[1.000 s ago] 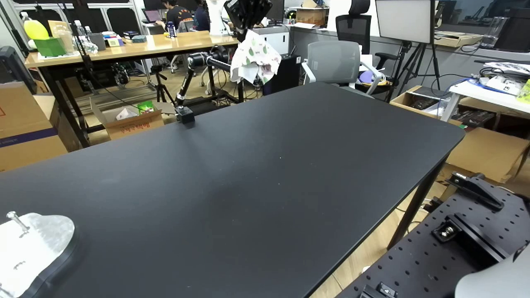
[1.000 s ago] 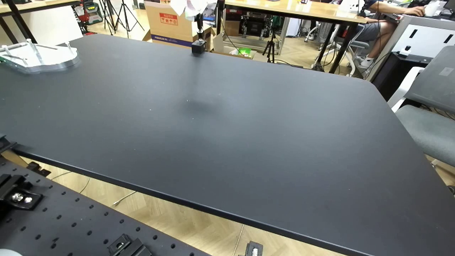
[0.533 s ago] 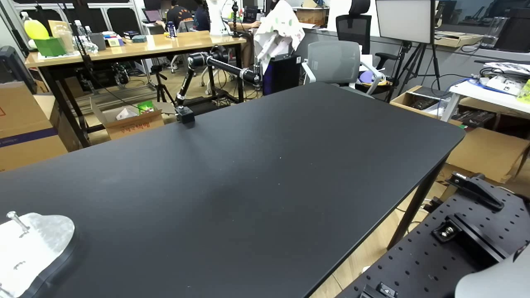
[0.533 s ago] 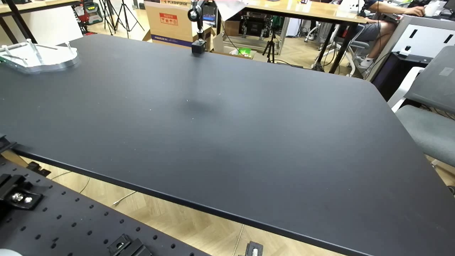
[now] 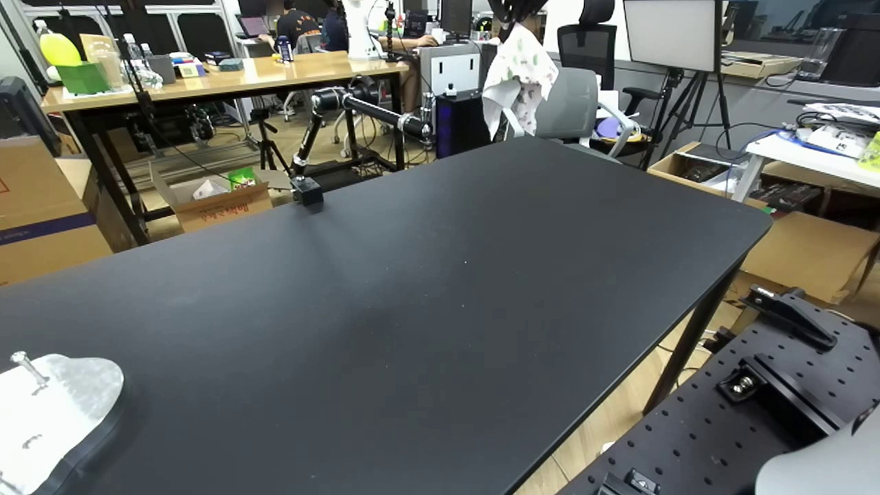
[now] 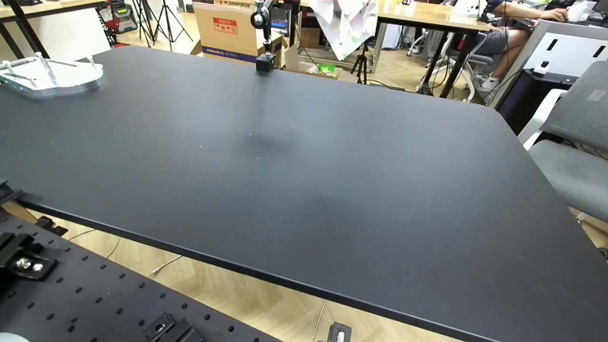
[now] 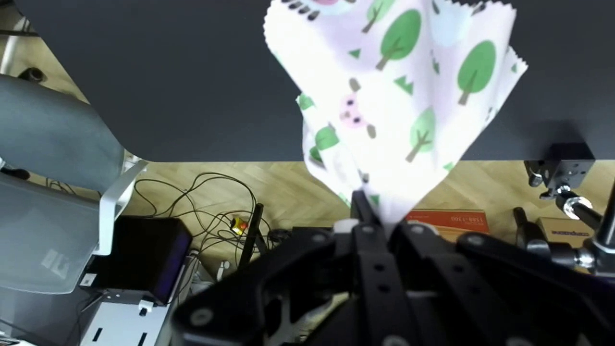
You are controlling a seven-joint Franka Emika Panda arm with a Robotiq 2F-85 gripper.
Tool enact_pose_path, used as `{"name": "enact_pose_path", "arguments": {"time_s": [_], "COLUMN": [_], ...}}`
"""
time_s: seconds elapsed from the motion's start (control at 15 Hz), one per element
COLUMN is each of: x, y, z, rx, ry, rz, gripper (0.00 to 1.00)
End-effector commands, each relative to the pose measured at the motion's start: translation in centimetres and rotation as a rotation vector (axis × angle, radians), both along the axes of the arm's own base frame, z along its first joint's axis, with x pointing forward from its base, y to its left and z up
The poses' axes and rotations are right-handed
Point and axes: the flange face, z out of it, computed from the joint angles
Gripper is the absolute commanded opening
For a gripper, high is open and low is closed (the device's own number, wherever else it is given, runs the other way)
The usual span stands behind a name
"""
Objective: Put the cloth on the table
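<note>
In the wrist view, the end effector [image 7: 384, 223] is narrow and holds a gathered part of the cloth [image 7: 387, 103], which is white and printed with green trees. Behind the cloth are the dark table [image 7: 202, 105] and the floor [image 7: 283, 187]. In an exterior view, the end effector is cut by the top edge; the cloth hangs below it and covers part of a grey chair [image 5: 574, 103]. In an exterior view, only the lower part of the cloth is visible, to the right of a cardboard box [image 6: 223, 31]; the cloth's lowest corner appears higher than the far edge of the table.
</note>
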Motion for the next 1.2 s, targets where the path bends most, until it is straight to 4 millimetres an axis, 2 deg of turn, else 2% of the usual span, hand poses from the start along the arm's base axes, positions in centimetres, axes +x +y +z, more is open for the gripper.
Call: {"name": "enact_pose_path", "arguments": {"time_s": [0.0,0.27,0.47,0.93,1.0,1.07,1.13], "x": [-0.1,0.4,0.9,1.0,1.0,0.9,0.7], "y": [0.9,2.0,2.0,1.9,1.7,1.5,1.2], "z": [-3.0,-7.5,-10.6,-15.7,-16.2,-16.6,-16.8], "rx": [0.007,-0.010,-0.017,0.003,0.005,0.007,0.009], "ry": [-0.019,-0.026,0.001,0.077,0.090,0.099,0.108], "rz": [0.004,0.054,0.073,0.109,0.109,0.105,0.101], "gripper": [0.01,0.01,0.01,0.01,0.09,0.31,0.38]}}
